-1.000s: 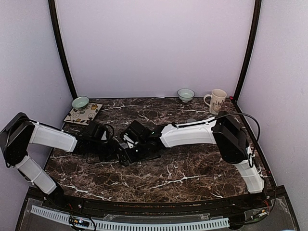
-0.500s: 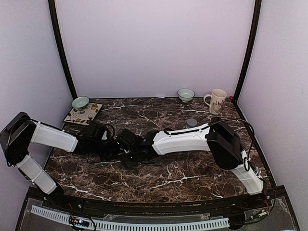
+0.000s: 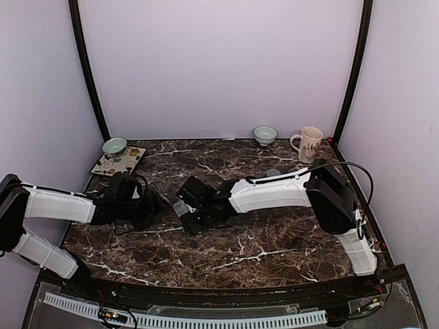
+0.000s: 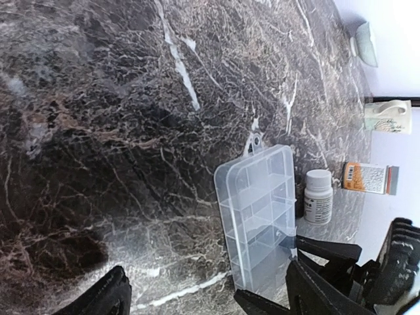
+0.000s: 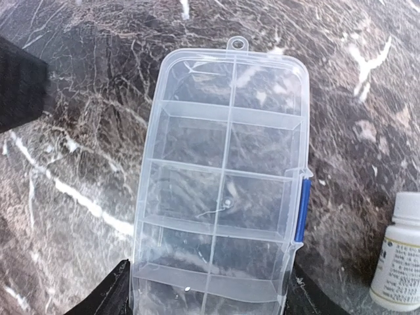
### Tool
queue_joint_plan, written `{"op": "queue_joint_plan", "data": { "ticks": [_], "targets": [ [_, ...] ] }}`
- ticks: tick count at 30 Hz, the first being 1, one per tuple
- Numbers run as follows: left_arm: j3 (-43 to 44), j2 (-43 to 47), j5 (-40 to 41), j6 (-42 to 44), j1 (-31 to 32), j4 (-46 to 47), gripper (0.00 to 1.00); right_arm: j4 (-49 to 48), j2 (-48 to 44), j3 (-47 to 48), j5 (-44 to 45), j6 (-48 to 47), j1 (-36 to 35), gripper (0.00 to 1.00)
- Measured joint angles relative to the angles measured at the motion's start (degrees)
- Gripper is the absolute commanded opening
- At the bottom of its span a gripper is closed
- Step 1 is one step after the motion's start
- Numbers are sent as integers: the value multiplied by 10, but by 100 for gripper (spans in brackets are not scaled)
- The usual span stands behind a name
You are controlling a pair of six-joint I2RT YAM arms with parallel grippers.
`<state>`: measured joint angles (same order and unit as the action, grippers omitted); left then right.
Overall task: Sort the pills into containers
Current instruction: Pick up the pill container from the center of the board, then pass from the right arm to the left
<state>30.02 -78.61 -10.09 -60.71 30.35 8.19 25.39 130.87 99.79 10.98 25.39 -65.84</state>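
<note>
Right gripper [image 5: 207, 298] straddled the organizer box [image 5: 223, 177]; left gripper [image 3: 149, 205] spread wide, holding nothing.
Box lay flat on the marble table [image 5: 79, 164], lid down. Right fingers sat close against both long sides at its near end; clamped or merely flanking, could not tell. White pill bottle [image 5: 397, 256] lay on its side just beside the blue latch [image 5: 300, 210]. Left gripper was near, apart from the box.

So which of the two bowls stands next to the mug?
The bowl at the back, right of centre, beside the mug; the other bowl sits far left by the patterned mat.
</note>
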Motion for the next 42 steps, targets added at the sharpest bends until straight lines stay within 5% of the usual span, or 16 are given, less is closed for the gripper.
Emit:
{"op": "queue_joint_plan", "data": {
  "ticks": [13, 42],
  "targets": [
    [-47, 15, -10, -52, -1, 161, 80, 4, -57, -3, -100, 43, 20, 41],
    [-35, -53, -66, -77, -3, 304, 23, 0, -67, 17, -143, 69, 37, 43]
  ]
}}
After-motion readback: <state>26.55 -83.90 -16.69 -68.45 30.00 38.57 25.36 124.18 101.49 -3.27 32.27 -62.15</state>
